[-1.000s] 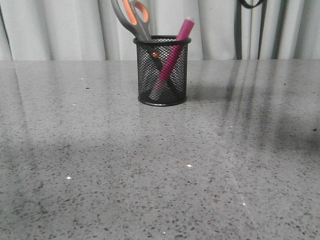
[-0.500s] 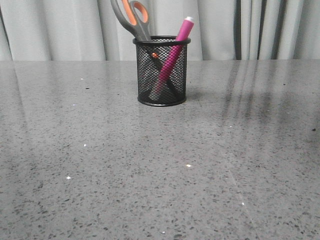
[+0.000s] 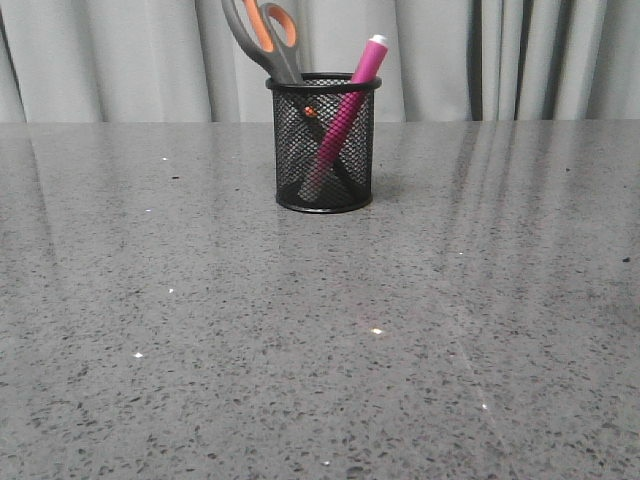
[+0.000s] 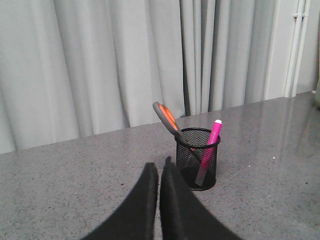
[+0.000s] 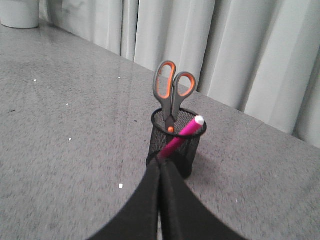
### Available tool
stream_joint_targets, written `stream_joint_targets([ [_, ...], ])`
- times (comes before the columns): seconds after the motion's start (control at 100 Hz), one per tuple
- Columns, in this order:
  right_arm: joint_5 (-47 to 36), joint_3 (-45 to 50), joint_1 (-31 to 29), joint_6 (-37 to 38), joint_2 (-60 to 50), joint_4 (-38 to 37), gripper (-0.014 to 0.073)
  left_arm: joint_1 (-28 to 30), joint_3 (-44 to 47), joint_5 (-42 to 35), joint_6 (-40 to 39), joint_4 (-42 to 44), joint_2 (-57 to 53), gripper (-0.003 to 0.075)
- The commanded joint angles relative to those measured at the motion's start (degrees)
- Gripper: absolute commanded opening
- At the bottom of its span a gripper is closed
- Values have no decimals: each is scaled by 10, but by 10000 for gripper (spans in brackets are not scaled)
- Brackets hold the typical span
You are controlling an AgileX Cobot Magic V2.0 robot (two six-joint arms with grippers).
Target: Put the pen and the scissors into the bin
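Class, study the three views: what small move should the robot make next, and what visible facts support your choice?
Probably none beyond holding both arms back: the pink pen and the scissors both stand inside the mesh pen cup. The left claw and right claw are shut, empty and clear of the cup, so the job looks finished.

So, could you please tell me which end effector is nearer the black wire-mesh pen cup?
Right. The right end effector sits close before the cup; the left end effector is further back.

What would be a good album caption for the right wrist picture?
Closed right gripper facing the mesh bin, scissors and pink pen standing inside.
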Motion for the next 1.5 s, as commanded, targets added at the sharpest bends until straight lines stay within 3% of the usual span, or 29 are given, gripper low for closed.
stream_joint_targets([
  [0.0,-13,24,-1,-6,-77,-8,-47,2,-10,-24,-3,-3,6,-21],
  [0.2,46,83,-1,-6,-220,-9,-47,2,-9,31,-3,-17,6,-22],
  [0.36,85,97,-1,-6,-268,-9,-48,2,-9,51,-3,-25,6,-21],
  [0.65,84,97,-1,-6,-273,-9,-48,2,-9,63,-3,-87,6,-21],
  [1.16,85,97,-1,-6,-273,-9,-48,2,-9,63,-3,-88,6,-21],
  [1.25,85,97,-1,-6,-273,-9,-48,2,-9,63,-2,-56,6,-21],
  [1.38,85,97,-1,-6,-273,-9,-48,5,24,39,-2,60,4,-21],
  [1.49,85,97,-1,-6,-273,-9,-48,24,102,-101,-2,80,-10,-21],
])
